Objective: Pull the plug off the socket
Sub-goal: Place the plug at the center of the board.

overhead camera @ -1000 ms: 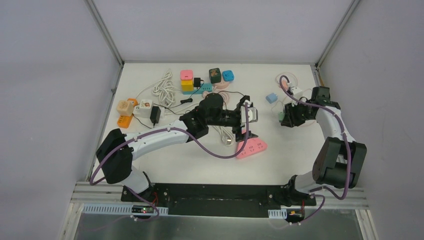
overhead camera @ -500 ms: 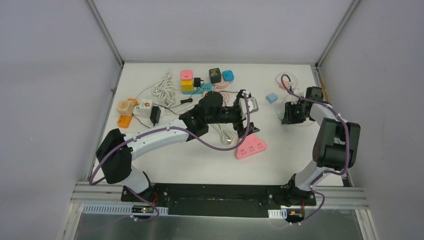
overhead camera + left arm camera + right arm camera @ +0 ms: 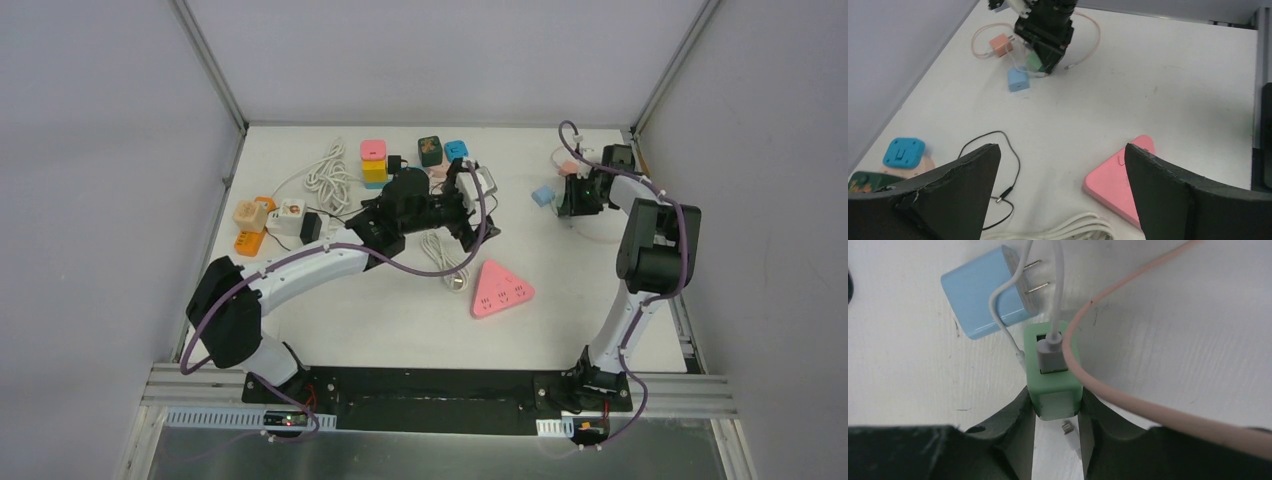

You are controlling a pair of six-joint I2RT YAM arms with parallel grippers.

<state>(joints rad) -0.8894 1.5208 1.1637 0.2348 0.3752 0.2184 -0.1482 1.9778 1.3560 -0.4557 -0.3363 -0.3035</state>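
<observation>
While my right gripper (image 3: 1057, 402) clamps the small green plastic plug block (image 3: 1052, 375) by its sides, far right, to hold it well clear of the pink triangular socket strip (image 3: 502, 290), my left gripper (image 3: 1060, 150) hangs spread, empty.

Legible text, labels, brands, numbers, signs: none in any view. Coloured motifs on the top face of the dark cube (image 3: 430, 150) and the white cube (image 3: 291, 211) are too small to make out as lettering or picture.
</observation>
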